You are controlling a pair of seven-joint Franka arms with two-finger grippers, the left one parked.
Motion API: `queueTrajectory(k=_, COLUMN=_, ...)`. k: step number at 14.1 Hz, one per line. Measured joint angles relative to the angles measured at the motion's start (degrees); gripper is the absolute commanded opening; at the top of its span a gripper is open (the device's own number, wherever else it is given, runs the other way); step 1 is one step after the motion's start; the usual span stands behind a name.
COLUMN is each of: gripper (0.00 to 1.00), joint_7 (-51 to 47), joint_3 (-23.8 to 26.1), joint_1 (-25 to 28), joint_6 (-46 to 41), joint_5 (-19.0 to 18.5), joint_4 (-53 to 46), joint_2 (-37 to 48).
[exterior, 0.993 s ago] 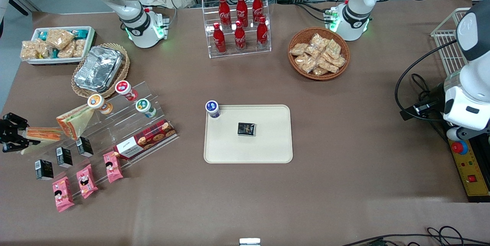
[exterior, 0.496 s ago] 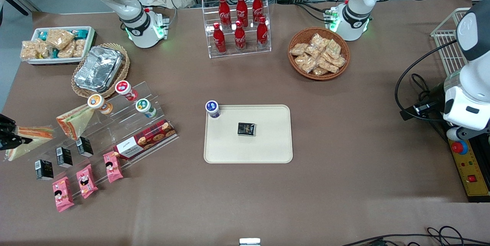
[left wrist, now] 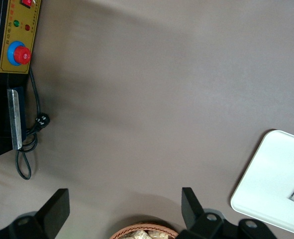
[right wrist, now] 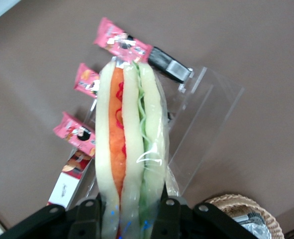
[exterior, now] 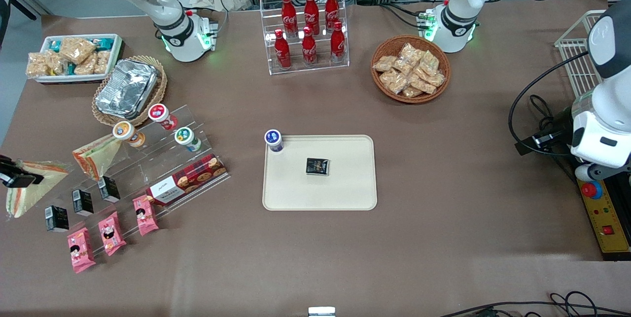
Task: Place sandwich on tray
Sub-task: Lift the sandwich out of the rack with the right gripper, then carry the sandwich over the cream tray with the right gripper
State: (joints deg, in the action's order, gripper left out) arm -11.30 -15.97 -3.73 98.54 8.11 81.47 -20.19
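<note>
One wrapped sandwich (exterior: 22, 193) has left the display stand (exterior: 148, 169); our gripper (right wrist: 128, 211) clamps it at the table's working-arm edge, the tray (exterior: 345, 193) well apart.

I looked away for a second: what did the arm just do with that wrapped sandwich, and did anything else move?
The gripper, shut on the sandwich, has pulled it off the clear display stand toward the working arm's end of the table; the wedge now hangs point-down. The other sandwich stayed on the stand. The tray and the dark packet on it are unchanged.
</note>
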Motion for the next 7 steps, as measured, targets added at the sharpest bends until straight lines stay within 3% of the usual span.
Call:
queueTrajectory(k=4, gripper=0.37, joint_7=7.09, joint_3=0.11, joint_1=4.91, joint_6=-0.55, joint_5=0.01, joint_4=-3.16, joint_2=1.06)
queueTrajectory(k=7, gripper=0.37, joint_7=8.70, joint_3=0.39, joint_1=13.11, joint_6=-1.47, joint_5=0.05, joint_4=-3.97, joint_2=3.05)
